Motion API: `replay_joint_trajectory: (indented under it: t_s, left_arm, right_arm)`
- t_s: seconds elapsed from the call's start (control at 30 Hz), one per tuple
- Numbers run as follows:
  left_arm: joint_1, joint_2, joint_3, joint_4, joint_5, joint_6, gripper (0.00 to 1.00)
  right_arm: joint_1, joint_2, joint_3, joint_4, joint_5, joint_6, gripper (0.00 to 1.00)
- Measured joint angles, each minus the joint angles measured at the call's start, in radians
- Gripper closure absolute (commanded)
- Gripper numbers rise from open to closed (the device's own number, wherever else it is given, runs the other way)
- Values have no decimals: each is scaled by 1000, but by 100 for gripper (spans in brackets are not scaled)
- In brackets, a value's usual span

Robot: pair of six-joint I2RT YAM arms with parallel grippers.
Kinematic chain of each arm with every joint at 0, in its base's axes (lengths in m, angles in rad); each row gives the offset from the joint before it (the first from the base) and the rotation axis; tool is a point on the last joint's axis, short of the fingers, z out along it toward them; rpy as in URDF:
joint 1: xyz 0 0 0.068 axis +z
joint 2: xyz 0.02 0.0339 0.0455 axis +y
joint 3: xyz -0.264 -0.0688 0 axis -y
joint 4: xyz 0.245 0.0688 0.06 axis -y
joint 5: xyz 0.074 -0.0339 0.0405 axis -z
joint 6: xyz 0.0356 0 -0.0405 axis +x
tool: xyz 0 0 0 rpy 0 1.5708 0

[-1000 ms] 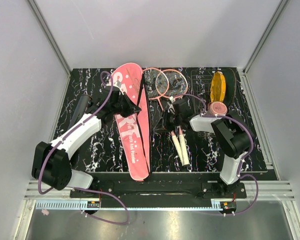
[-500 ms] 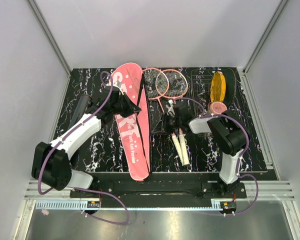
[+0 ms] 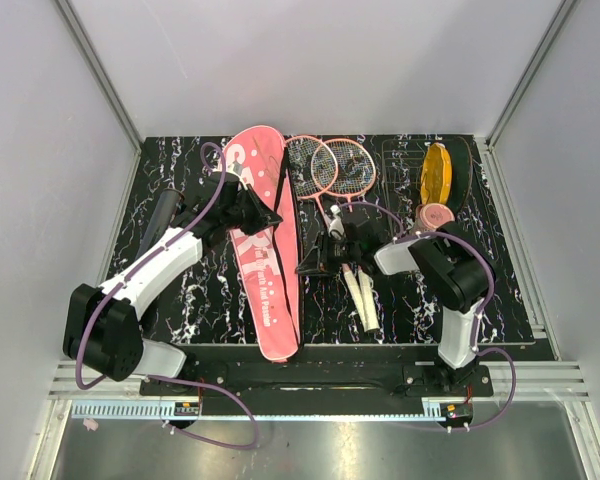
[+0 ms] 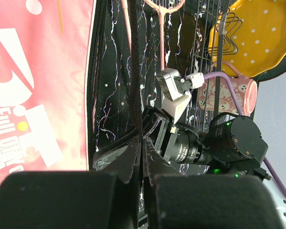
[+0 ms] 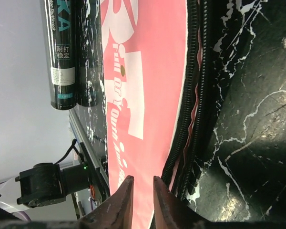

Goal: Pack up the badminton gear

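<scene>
Step in hand: looks like getting the cover (image 3: 266,275) open so the rackets (image 3: 330,168) can go in; nothing seems packed yet.
Left hand (image 4: 141,148): closed tight, pinching a thin black strap (image 4: 132,71) that runs taut straight out ahead of its fingers. I take the strap to belong to the cover.
Right hand (image 5: 142,188): fingers a narrow gap apart, with nothing between them that I can see. Only pink fabric shows beyond the gap.
Cover, from the right hand: directly ahead of and under the fingertips. Its open zip (image 5: 181,143) runs just beside the right finger, with pink lining showing in the slit.
Cover, from the left hand: flat on the table (image 3: 180,290), spreading off to the left of the pinched strap.
Rackets: heads beyond the right hand, toward the back of the table. Their white handles (image 3: 363,295) lie just behind it, outside the cover.
Tube (image 5: 61,52): on the far side of the cover from the right hand, near the left arm.
Shuttlecocks: I cannot pick them out.
Next move calls for: the right hand to close on the zip lip beside its finger and spread it away from the strap side. The mouth needs to be wide enough for a racket head.
</scene>
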Motion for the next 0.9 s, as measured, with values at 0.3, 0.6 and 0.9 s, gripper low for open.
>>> replay_joint_trajectory:
  t_s: [0.3,0.6,0.9]
  left_arm:
    - [0,0,0,0,0,0,100]
    - [0,0,0,0,0,0,100]
    - [-1,0,-8,0,0,1,100]
  right_arm:
    - [22,8,2,-82,54,-56,63]
    - [54,14,7,-79,40,-57,67]
    - [54,39,101,-119,71,-58,100]
